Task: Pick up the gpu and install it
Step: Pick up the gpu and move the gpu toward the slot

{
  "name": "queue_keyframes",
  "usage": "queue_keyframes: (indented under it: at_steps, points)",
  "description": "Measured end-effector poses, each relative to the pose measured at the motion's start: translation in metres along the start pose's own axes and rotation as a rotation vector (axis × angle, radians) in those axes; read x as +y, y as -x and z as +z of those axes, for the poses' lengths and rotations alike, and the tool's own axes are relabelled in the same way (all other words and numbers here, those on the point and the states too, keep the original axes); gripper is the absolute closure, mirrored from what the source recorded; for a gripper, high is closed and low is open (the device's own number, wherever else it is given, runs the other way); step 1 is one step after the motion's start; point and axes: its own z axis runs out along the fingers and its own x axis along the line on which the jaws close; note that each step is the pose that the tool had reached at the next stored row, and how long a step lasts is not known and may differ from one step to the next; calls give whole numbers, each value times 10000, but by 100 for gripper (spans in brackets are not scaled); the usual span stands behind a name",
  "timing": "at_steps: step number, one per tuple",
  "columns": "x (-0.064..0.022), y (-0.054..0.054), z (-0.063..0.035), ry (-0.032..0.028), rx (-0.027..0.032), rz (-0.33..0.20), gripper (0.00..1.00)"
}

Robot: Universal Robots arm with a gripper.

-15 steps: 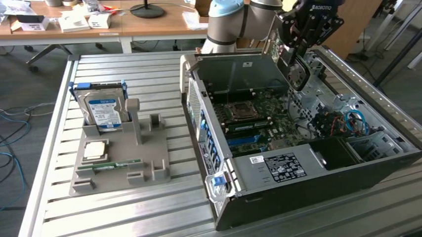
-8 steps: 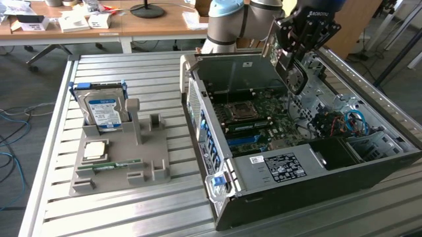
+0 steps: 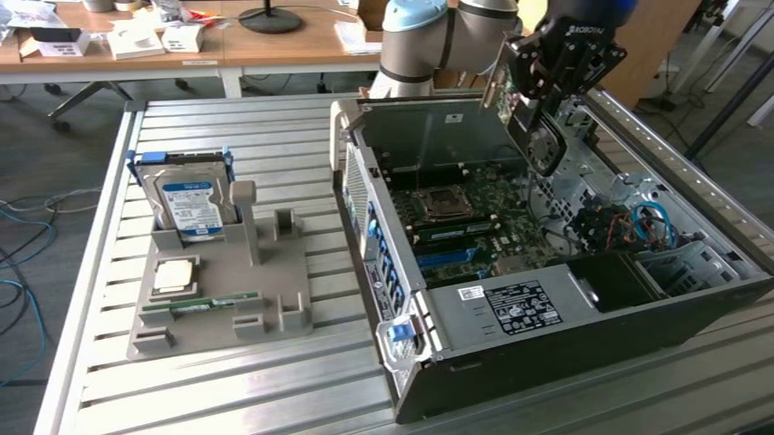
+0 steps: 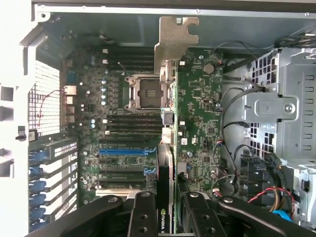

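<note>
Nearest me, at about eight o'clock in the exterior view, a grey holder [image 3: 285, 272] sat on the slatted worktop [image 3: 242, 390]. A hard drive [image 3: 194, 199] stood in it and a memory stick [image 3: 199, 304] lay flat. To the right of it the computer case [image 3: 545, 372] lay open on its side, main board [image 3: 484, 208] facing up. Farthest off, around one o'clock, the hand [image 4: 166, 200] hung over the case. Its fingers [image 4: 143, 217] were pinching the upper edge of the graphics card [image 3: 541, 140], which was clear of the board and seated in no slot.

I'd have judged the card light and stiff but delicate. It was circuitry with a black shroud and what looked like a round fan on one face, and a contact edge that wouldn't forgive a knock or a twist. The upper edge, where the hand gripped it, looked the sensible hold, away from the fan and contacts.

It stood on edge, faces upright, lower edge toward the board. Its long axis ran roughly level, as far as I could judge. The metal bracket [image 4: 175, 42] was at the end toward ten o'clock from the hand, nearer the case's far wall. That set the card crosswise to the expansion slots [image 4: 123, 150], which lay at about seven o'clock from the hand.
</note>
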Motion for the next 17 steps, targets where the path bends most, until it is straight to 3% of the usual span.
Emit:
queue_keyframes:
  at_steps: [10, 17]
  points:
    - [3, 212, 8, -1, -1, -1, 74]
    - [3, 218, 16, 3, -1, 0, 74]
